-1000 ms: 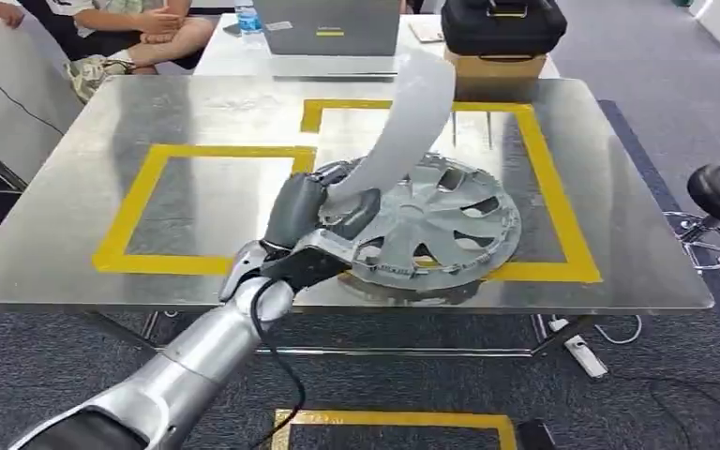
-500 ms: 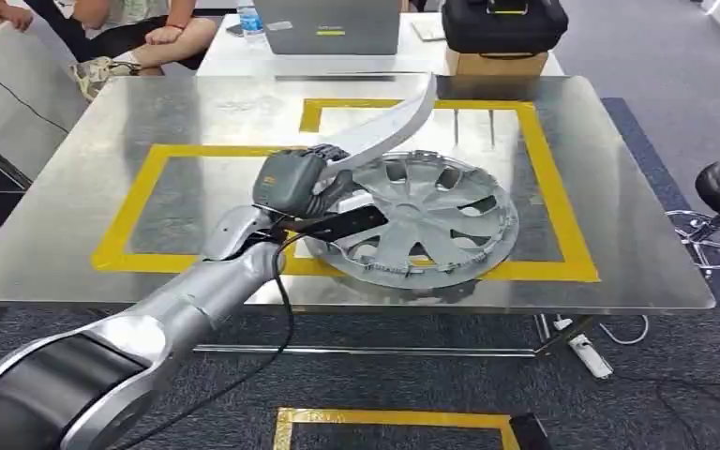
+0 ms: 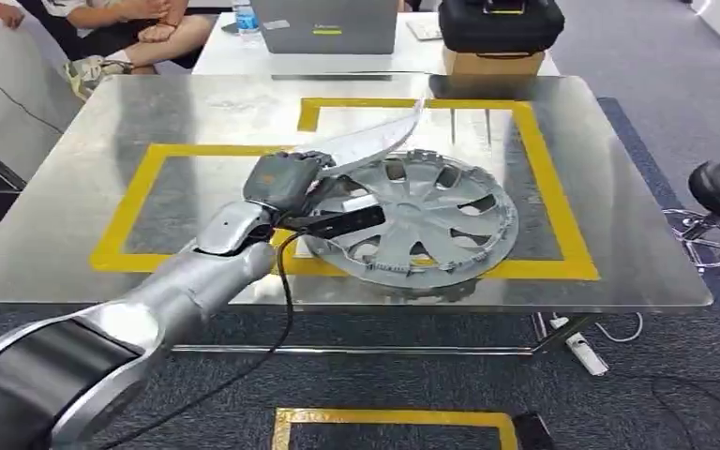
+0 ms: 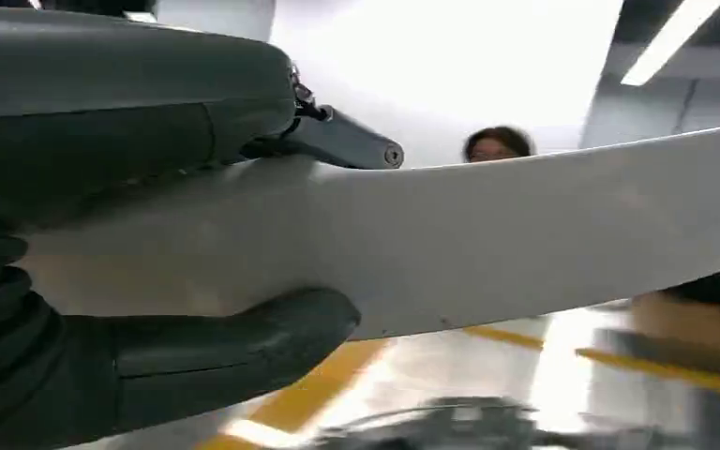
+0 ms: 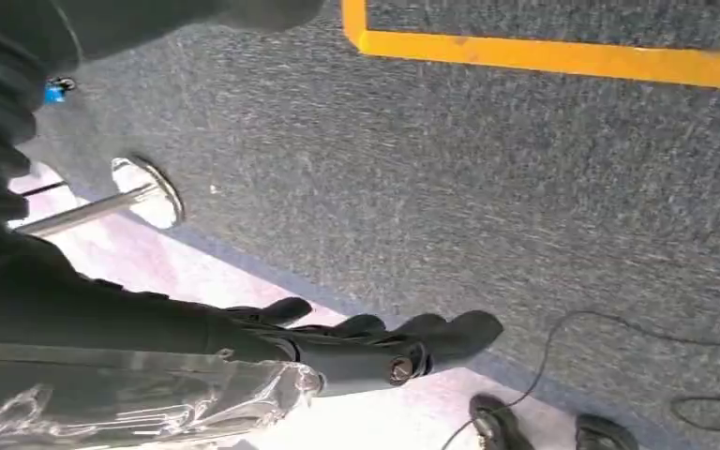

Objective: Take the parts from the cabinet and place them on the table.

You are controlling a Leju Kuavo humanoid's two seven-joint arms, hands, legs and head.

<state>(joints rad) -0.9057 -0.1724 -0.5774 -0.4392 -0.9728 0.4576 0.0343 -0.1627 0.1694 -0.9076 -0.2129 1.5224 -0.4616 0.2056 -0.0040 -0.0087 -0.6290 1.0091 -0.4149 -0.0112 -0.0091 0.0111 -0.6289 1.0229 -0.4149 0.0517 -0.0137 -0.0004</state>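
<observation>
no readable text, labels, brands or numbers anywhere

The white curved panel [image 3: 375, 142], gripped by the left hand [image 3: 286, 183], is lowered from steeply raised toward twelve o'clock to nearly flat, just above the wheel cover [image 3: 419, 220]. The hand is shifted slightly toward nine o'clock.

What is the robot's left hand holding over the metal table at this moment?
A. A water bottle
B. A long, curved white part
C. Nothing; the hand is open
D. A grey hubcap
B: the left hand grips one end of the long, curved white part, which reaches out above the hubcap lying on the table; the left wrist view shows fingers wrapped around it.
</observation>
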